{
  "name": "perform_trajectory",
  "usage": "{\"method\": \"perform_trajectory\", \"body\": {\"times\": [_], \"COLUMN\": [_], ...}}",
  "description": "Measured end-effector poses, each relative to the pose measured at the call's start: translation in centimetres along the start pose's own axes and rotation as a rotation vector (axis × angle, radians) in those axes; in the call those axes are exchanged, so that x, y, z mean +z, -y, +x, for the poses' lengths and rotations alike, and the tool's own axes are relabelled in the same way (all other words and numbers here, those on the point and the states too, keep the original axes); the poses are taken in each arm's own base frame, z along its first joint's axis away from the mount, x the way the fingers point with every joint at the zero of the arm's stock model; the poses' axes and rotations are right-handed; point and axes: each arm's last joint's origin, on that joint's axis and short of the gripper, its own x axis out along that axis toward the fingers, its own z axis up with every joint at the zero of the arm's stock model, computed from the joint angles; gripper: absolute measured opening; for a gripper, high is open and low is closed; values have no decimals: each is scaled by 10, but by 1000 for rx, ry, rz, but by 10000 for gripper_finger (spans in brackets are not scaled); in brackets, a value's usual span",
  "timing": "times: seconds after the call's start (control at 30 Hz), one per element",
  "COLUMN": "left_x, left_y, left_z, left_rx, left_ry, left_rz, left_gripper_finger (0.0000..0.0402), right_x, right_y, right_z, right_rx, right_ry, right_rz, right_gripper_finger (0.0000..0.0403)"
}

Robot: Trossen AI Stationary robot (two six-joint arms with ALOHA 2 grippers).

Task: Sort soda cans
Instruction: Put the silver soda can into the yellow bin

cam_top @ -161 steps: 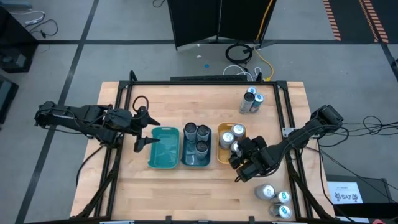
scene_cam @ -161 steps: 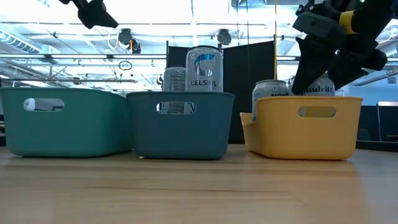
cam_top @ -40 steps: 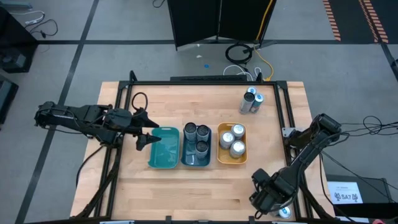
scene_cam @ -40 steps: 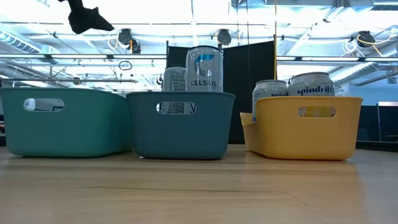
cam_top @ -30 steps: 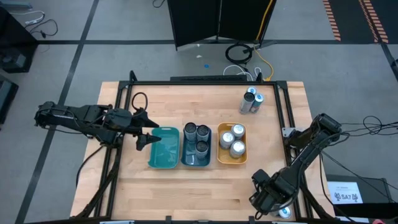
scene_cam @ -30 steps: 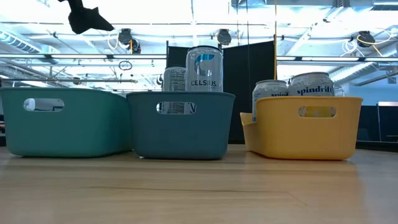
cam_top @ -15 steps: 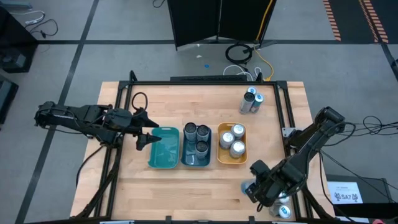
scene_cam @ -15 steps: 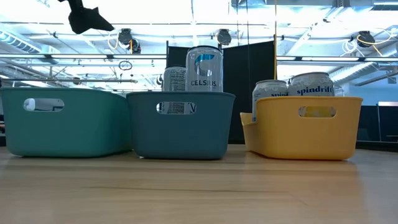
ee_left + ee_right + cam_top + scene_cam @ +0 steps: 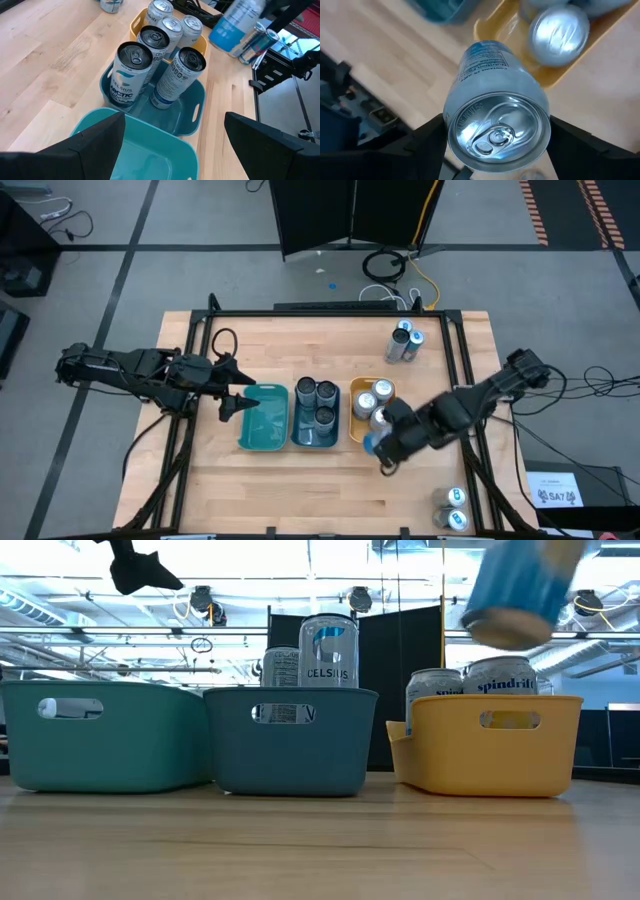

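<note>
Now the right gripper, pinching a pale blue can between its fingers, has swung in from the table's near right corner and hangs just beside the yellow bin. One more can appears ready to drop. Left gripper waits spread, empty, beside the teal bin.

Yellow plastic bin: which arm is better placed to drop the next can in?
Right. The right gripper already holds a light-blue aluminium soda can at the yellow plastic bin. The left gripper hovers open and empty over the teal plastic bin.
</note>
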Motion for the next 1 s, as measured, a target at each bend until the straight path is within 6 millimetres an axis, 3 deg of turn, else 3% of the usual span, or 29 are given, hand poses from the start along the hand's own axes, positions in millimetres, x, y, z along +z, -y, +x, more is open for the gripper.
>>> {"method": "perform_trajectory", "body": {"times": [0.37, 0.77, 1.0], "left_x": [0, 0, 0], "left_y": [0, 0, 0], "left_z": [0, 0, 0], "left_rx": [-1, -5, -5], "left_ry": [-1, -4, -4], "left_rz": [0, 0, 0], "left_gripper_finger": [351, 351, 351], "right_x": [52, 78, 82], "right_y": [-20, -32, -35], "right_z": [14, 50, 69], "right_rx": [-66, -179, -241], "right_ry": [-13, -83, -98], "right_rz": [-14, 60, 95], "right_gripper_finger": [274, 274, 274]}}
